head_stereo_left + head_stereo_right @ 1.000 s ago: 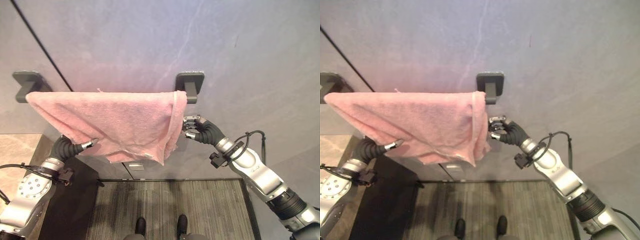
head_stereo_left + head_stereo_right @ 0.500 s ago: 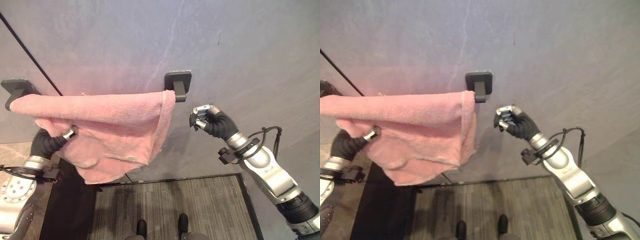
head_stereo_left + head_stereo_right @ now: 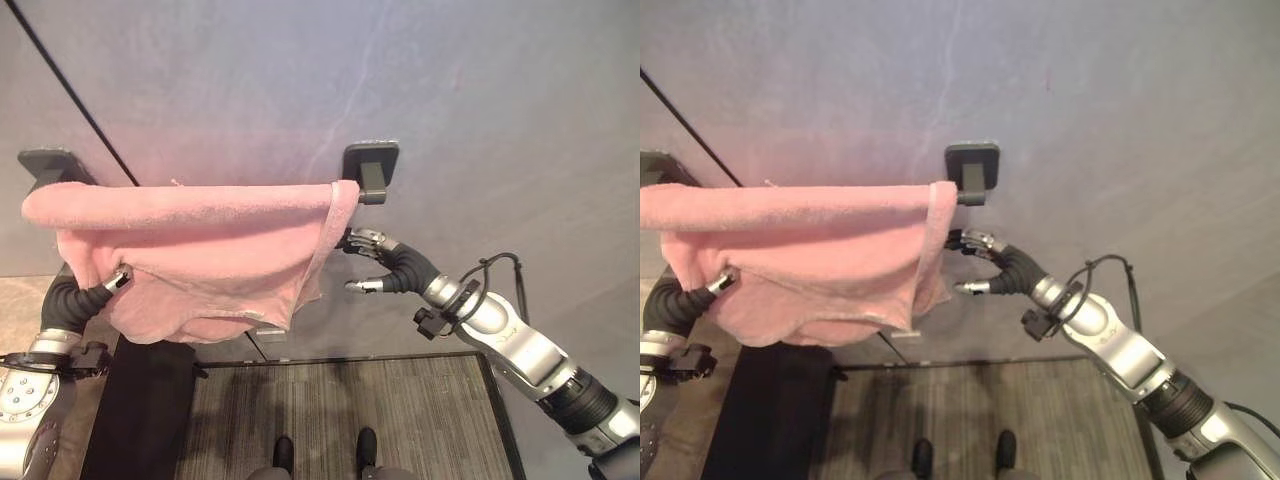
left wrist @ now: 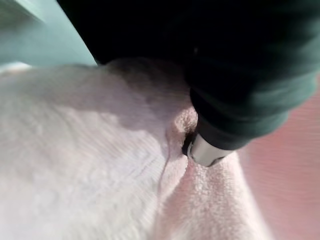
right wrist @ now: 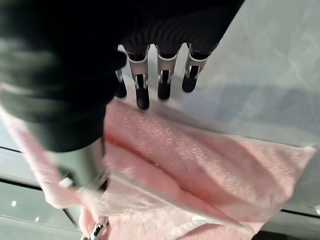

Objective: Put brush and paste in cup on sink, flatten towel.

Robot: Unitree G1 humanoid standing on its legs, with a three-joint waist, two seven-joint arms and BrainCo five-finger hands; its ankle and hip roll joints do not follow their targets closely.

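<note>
Pink towel (image 3: 190,255) on wall bar, between brackets (image 3: 370,165).
R hand (image 3: 372,262) back at towel's edge vs 0.5 s ago, spread wide; L hand (image 3: 95,295) buried in cloth, grip can't tell.

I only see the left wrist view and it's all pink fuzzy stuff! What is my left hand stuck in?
Observer: That's a pink towel, hanging on the wall between the left bracket and the right bracket. Your left hand is tucked under its lower left part.
Operator: Where's my other hand?
Observer: The right hand is at the towel's right edge, just below the right bracket, fingers straight and thumb spread apart.
Operator: Is the towel flat yet?
Observer: Not yet. Its bottom edge hangs uneven and bunched.
</note>
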